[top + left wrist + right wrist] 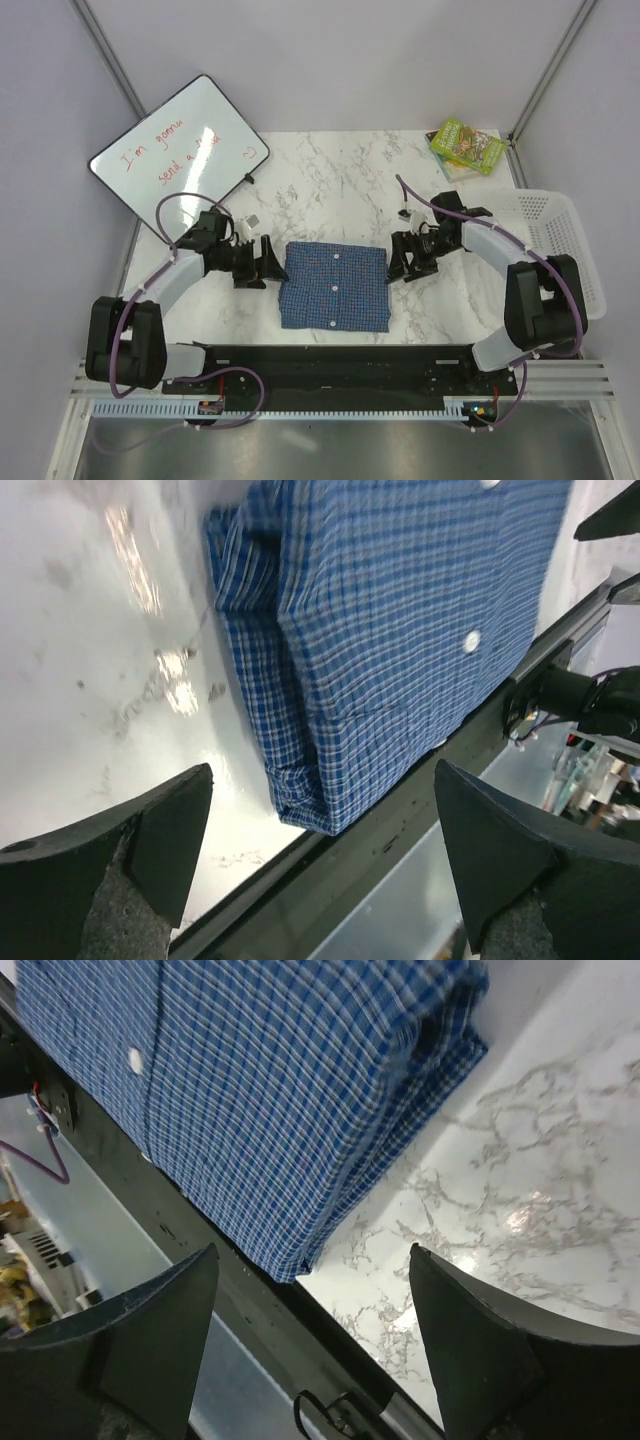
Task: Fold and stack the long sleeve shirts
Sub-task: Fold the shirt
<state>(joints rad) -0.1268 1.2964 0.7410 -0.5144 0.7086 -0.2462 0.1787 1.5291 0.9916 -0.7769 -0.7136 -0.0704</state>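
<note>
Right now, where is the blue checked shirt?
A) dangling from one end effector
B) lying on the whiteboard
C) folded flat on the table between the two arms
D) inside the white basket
C: the shirt lies as a neat folded rectangle on the marble table, with the left end effector and the right end effector open on either side of it, neither one gripping it.

Bright, even light falls from above, and the overhead view is sharp, with only faint, soft shadows. In the left wrist view, glare washes out the white marble-patterned tabletop (90,630) toward the upper left; a smaller bright spot shows in the right wrist view. The weave of the folded blue checked cloth shirt (400,630) reads crisply in both close views.
</note>
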